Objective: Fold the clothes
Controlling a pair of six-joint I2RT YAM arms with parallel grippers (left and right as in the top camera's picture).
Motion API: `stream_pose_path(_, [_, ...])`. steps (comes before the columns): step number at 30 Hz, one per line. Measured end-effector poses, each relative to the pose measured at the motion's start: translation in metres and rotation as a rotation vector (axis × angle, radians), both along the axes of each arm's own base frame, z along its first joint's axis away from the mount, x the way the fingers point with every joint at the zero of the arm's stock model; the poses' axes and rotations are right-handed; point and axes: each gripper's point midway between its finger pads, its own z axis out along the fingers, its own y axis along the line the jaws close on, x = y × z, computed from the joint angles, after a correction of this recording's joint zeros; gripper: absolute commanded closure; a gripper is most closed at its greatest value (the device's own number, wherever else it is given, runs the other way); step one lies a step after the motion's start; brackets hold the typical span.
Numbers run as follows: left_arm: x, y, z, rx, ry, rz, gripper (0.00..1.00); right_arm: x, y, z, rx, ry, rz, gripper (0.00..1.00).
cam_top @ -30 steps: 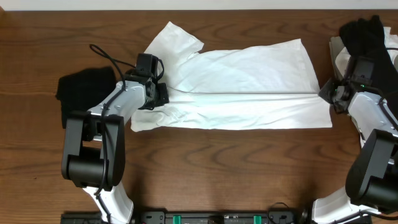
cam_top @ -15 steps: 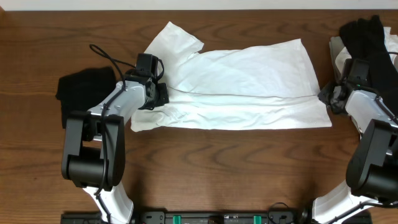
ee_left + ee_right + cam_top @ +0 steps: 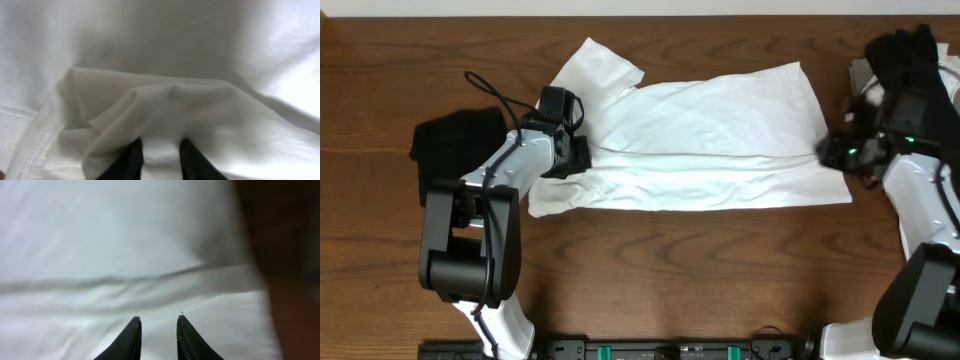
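Overhead: dark wood table [image 3: 670,260], white T-shirt [image 3: 720,130] spread; left claw [image 3: 160,145] narrow, grip unclear; right claw [image 3: 158,320] narrowly parted.

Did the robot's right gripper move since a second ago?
Yes. The right gripper slid toward the white T-shirt, away from the black clothes pile.

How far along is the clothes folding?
The white T-shirt already looks folded once lengthwise. The left fingers and right fingers are at its two ends. Its crosswise folds remain, and the rumpled pile at far right; the black garment may be done.
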Motion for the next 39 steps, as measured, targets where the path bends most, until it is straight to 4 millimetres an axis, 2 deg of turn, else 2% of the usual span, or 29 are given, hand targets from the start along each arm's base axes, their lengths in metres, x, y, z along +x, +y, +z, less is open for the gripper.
stream_pose_path(3, [-0.01,0.0,0.002,-0.008,0.029,-0.002,0.65,-0.004,0.034,-0.009,0.019,0.019,0.144,0.69])
stream_pose_path(5, [-0.019,0.0,0.004,-0.013,0.052,-0.004,0.58,-0.007,0.052,-0.016,0.011,0.036,0.216,0.68])
stream_pose_path(7, [-0.03,0.001,0.009,-0.017,0.07,-0.006,0.45,-0.01,0.064,-0.023,-0.009,0.056,0.261,0.66])
stream_pose_path(9, [-0.035,0.002,0.024,-0.022,0.048,0.002,0.41,-0.014,0.07,-0.029,-0.044,0.081,0.282,0.66])
stream_pose_path(13, [-0.031,0.001,0.06,-0.038,-0.046,0.0,0.4,-0.018,0.059,-0.043,-0.116,0.141,0.238,0.66])
stream_pose_path(16, [-0.036,0.002,0.064,-0.037,-0.038,0.0,0.4,-0.022,0.046,-0.058,-0.169,0.205,0.172,0.65])
stream_pose_path(22, [-0.056,0.0,0.044,-0.026,0.047,-0.012,0.4,-0.029,0.024,-0.078,-0.252,0.294,0.057,0.61])
stream_pose_path(29, [-0.068,-0.009,0.01,-0.02,0.118,-0.042,0.39,-0.034,0.016,-0.084,-0.28,0.33,0.015,0.59])
stream_pose_path(31, [-0.071,-0.008,0.001,-0.016,0.146,-0.042,0.38,-0.042,0.015,-0.085,-0.282,0.364,0.015,0.55])
stream_pose_path(33, [-0.071,-0.009,-0.001,-0.016,0.152,-0.043,0.35,-0.055,0.015,-0.085,-0.283,0.42,0.017,0.55])
stream_pose_path(39, [-0.076,-0.01,-0.002,-0.013,0.193,-0.045,0.35,-0.1,0.01,-0.084,-0.292,0.61,0.007,0.52])
